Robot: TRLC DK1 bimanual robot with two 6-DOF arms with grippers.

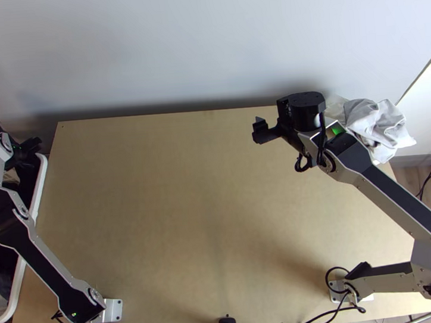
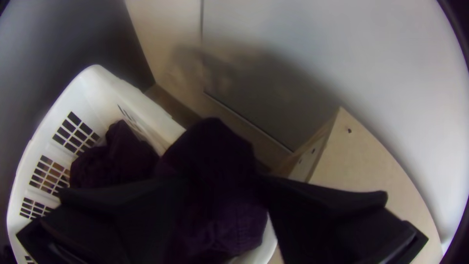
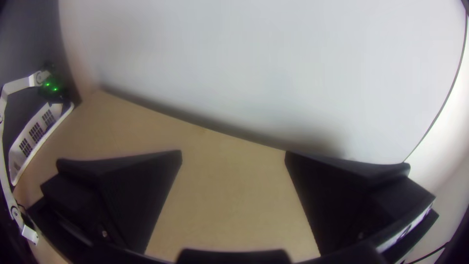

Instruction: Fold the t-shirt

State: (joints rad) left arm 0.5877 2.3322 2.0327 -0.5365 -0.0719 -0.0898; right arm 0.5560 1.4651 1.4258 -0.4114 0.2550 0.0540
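Note:
At the far left my left gripper [image 1: 26, 151] is over the laundry basket. In the left wrist view the left gripper [image 2: 227, 195] stands open, with bunched dark purple cloth [image 2: 220, 215] between and beyond its fingers; contact is hard to tell. That cloth covers part of the basket's rim. Whether it is the t-shirt I cannot tell. My right gripper [image 1: 260, 131] is above the table's far right part. Its fingers are wide apart in the right wrist view, where the right gripper [image 3: 233, 156] has bare tabletop between its fingertips.
The white basket [image 1: 38, 187] stands against the table's left edge, with more dark cloth [image 2: 117, 161] inside. A bunched light grey cloth [image 1: 376, 122] lies at the far right corner of the table [image 1: 190, 223], beside the right arm. A pale wall rises behind; cables run along the near edge.

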